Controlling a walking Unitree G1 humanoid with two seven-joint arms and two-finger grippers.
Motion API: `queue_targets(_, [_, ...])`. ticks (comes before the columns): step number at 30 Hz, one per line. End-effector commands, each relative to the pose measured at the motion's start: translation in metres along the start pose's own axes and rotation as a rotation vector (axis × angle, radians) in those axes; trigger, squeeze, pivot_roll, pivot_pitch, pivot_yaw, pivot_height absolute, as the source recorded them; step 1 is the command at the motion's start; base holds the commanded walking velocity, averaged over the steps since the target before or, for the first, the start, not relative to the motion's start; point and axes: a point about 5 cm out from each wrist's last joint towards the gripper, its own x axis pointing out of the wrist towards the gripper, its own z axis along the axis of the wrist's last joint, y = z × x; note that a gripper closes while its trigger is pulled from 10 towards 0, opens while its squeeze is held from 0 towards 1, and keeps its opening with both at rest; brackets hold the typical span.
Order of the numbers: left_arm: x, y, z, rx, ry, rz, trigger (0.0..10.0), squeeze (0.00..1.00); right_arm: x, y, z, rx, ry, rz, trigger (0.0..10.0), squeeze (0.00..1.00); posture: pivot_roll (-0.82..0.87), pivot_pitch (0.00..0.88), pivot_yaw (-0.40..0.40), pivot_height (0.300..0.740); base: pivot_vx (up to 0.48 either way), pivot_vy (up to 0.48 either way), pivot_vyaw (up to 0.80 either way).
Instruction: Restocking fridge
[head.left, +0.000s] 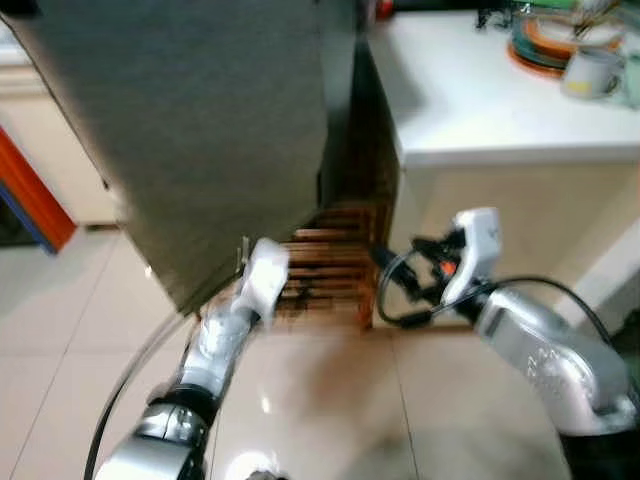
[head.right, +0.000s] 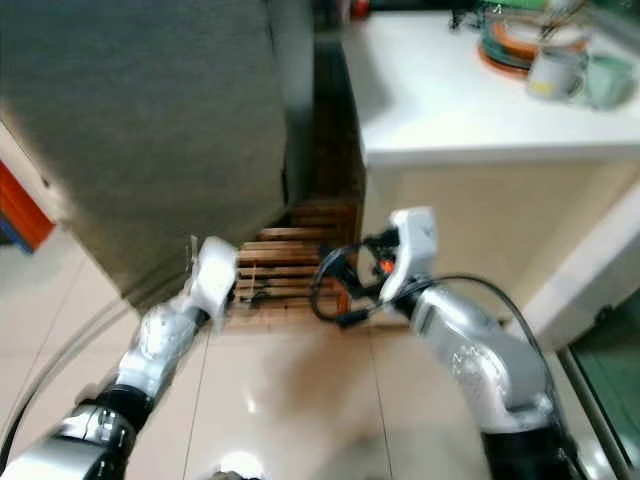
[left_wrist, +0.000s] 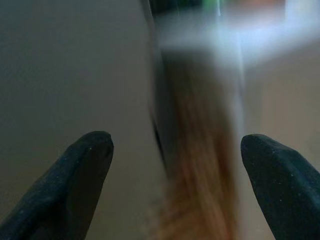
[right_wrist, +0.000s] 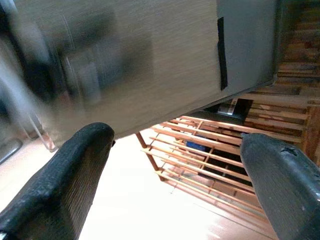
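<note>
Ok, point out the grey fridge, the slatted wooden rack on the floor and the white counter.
Tall grey fridge (head.left: 200, 120), left eye view, on its flat front face.
Slatted wooden rack (right_wrist: 210, 155), right wrist view, on the middle slats.
White counter (head.right: 450, 110), right eye view, on a bare part of its top.

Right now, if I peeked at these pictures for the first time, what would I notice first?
The big grey fridge fills the robot's left side, closed, with both silver arms stretched toward it. The left gripper and right gripper are open and hold nothing. Low between the fridge and a white counter sits a wooden slatted rack, and dishes with a mug crowd the counter's far corner.
</note>
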Motion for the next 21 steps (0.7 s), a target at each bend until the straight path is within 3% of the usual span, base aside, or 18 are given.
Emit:
queue_targets(1, [-0.011,0.008,-0.016,-0.031,0.066,0.103,10.0,0.0,0.001,-0.004,-0.004,-0.018,0.001,-0.034,10.0,0.03,-0.25,0.0,0.076,0.74,0.281,0.386,0.71])
queue_targets(6, [-0.001,0.028,0.008,0.019,-0.007,0.202,10.0,0.0,0.006,0.002,-0.017,-0.029,0.061,-0.015,10.0,0.01,-0.24,0.0,0.064,0.74,0.285,0.387,0.52])
queue_targets(8, [0.0,0.039,0.017,0.017,0.011,0.254,10.0,0.0,0.008,0.004,-0.021,-0.029,0.062,-0.007,10.0,0.0,-0.25,0.0,0.061,0.74,0.287,0.386,0.0])
queue_targets(16, [-0.005,0.067,0.008,0.016,0.098,0.385,10.0,0.0,0.005,0.0,-0.023,-0.024,0.061,-0.02,10.0,0.0,-0.25,0.0,0.063,0.74,0.285,0.386,0.0])
queue_targets(18, [-0.004,0.064,0.008,0.017,0.098,0.369,10.0,0.0,0.005,0.0,-0.024,-0.026,0.063,-0.021,10.0,0.0,-0.25,0.0,0.063,0.74,0.251,0.409,0.0])
queue_targets(21, [0.0,0.035,0.014,0.007,0.068,0.251,10.0,0.0,0.006,0.0,-0.026,-0.045,0.067,-0.034,10.0,0.0,-0.25,0.0,0.064,0.74,0.0,0.0,0.0])
